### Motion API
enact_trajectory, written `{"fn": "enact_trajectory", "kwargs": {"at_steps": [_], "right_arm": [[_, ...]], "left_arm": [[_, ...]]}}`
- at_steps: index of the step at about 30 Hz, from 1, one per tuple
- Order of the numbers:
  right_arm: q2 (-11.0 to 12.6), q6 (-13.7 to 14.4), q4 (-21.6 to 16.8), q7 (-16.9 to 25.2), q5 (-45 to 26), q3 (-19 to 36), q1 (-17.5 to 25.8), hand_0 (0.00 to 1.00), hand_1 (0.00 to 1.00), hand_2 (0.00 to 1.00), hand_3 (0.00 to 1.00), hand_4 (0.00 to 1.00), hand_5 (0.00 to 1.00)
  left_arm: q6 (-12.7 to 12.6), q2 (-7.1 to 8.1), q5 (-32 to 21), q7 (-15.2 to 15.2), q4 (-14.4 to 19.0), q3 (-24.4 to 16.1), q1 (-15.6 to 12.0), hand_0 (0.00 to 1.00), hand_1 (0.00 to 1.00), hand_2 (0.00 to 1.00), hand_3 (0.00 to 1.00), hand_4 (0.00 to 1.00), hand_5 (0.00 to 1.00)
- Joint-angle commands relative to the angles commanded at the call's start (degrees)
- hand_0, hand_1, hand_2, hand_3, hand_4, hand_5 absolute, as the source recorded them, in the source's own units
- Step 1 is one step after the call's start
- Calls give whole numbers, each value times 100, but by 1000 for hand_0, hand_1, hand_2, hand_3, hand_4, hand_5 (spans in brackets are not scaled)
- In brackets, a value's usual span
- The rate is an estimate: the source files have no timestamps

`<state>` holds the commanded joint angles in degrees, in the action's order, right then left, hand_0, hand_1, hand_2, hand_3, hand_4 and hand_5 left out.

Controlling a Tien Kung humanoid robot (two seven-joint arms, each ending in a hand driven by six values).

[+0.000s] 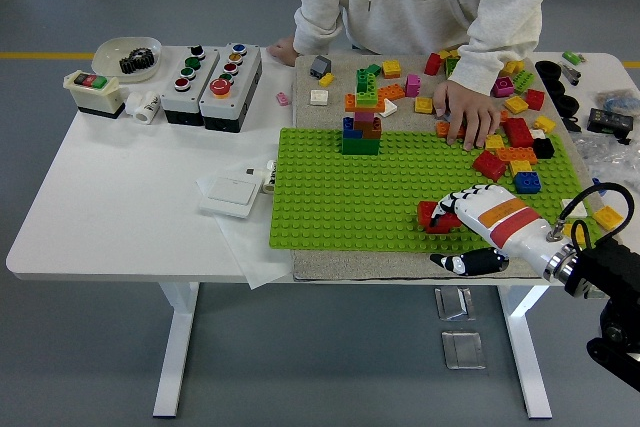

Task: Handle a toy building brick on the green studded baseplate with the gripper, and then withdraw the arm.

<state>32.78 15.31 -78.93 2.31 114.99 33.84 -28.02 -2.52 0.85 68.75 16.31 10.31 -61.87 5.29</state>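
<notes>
My right hand (462,213) has its fingers on the red brick (433,217) on the green baseplate (340,197), five o'clock of the brick tower (362,115).

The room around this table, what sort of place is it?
Probably a robotics lab or test room. A robot hand rests on a red brick on a green baseplate, industrial push-button boxes stand nearby, and the floor is plain grey.

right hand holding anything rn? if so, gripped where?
Right hand has its fingers on the red brick on the green baseplate, covering the brick's right end. Whether they clamp it cannot be told.
</notes>
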Motion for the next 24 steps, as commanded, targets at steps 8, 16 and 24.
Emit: {"fn": "enact_trajectory", "kwargs": {"at_steps": [8, 16, 24], "right_arm": [[-22, -14, 39, -5, -1, -15, -6, 684, 657, 708, 590, 809, 419], [-54, -55, 48, -33, 12, -61, -24, 685, 657, 708, 590, 810, 419], [-107, -85, 79, -61, 31, -73, -29, 686, 657, 709, 591, 811, 419]], "left_arm": [[1, 4, -34, -2, 0, 27, 8, 778, 715, 683, 564, 589, 606], [6, 9, -51, 2, 0, 44, 5, 778, 715, 683, 563, 589, 607], [11, 13, -52, 5, 0, 59, -3, 778, 715, 682, 565, 589, 607]]}}
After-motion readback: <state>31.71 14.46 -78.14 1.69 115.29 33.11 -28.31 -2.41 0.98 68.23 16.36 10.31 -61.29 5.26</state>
